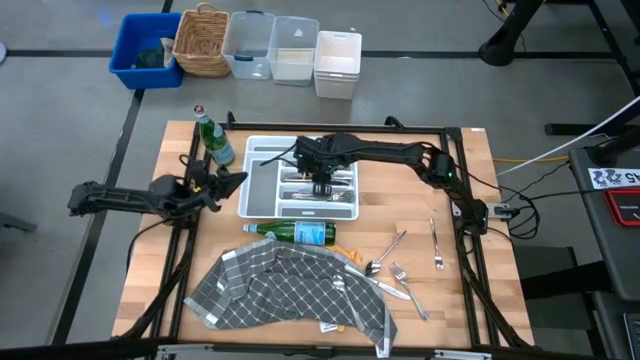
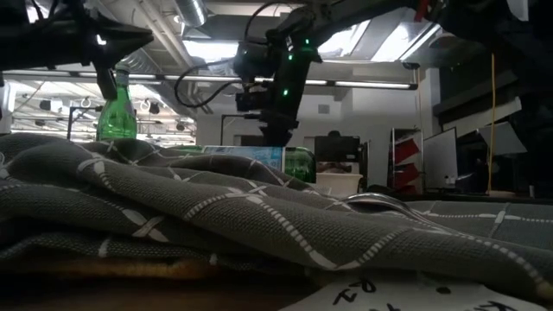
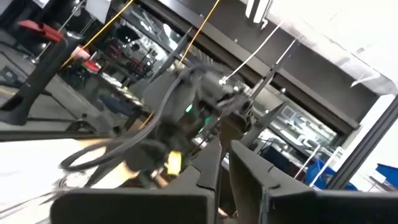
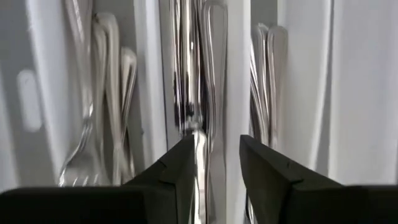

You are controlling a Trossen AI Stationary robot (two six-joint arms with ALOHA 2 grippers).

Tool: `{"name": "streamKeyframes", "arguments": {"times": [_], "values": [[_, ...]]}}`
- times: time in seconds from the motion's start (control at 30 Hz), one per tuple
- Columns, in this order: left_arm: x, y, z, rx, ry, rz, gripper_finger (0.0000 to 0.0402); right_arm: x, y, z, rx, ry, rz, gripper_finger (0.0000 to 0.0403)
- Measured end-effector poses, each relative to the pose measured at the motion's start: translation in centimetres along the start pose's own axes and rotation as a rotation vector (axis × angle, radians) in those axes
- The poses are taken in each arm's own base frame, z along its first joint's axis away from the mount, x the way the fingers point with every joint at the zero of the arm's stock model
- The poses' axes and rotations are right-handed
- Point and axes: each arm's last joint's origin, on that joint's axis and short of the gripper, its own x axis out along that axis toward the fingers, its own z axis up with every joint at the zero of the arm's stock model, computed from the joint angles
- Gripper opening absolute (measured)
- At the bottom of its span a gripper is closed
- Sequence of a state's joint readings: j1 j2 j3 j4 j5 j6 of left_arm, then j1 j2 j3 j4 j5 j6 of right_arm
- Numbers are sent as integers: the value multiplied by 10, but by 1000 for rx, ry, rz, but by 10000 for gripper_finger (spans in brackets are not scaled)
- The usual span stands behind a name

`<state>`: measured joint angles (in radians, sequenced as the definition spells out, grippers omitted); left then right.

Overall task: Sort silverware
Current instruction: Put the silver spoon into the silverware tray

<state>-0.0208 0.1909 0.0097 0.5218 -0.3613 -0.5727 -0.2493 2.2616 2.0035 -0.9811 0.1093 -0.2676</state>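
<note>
While the right gripper hangs with fingers spread over the white tray, a piece of silverware lies directly under it, lengthwise in the middle slot; the left gripper waits pressed together, left of the tray.

- The high view looks down at a slant on the whole light wooden table from well above, both arms in frame.
- The low view sits at table height, close behind the rumpled grey checked cloth, facing the room.
- The left wrist view tilts upward past its dark fingers toward the other arm.
- The right wrist view hangs close over the white compartmented plastic tray, which the high view shares.
</note>
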Motion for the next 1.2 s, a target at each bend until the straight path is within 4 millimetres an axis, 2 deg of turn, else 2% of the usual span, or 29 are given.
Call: {"name": "streamKeyframes", "arguments": {"times": [0.13, 0.37, 0.5, 0.67, 0.83, 1.07, 1.2], "values": [[3, 0, -2, -21, 4, 3, 21, -25, -2, -2, 5, 89, 24, 128], [15, -11, 7, 25, -46, -28, 21, -80, -6, -7, 191, 201, 56, 129], [31, -24, 14, 112, -13, -34, 21, -96, -2, -10, 214, 214, 67, 129], [61, -44, 21, 207, 68, -88, 21, -116, 3, -13, 209, 171, 137, 129], [98, -61, 14, 254, 245, -108, 21, -137, 2, -17, 186, 121, 153, 129], [156, -80, -11, 315, 411, -202, 21, -187, -1, -32, 137, 4, 138, 129], [181, -93, -33, 345, 466, -242, 34, -220, -1, -45, 152, -75, 124, 129]]}}
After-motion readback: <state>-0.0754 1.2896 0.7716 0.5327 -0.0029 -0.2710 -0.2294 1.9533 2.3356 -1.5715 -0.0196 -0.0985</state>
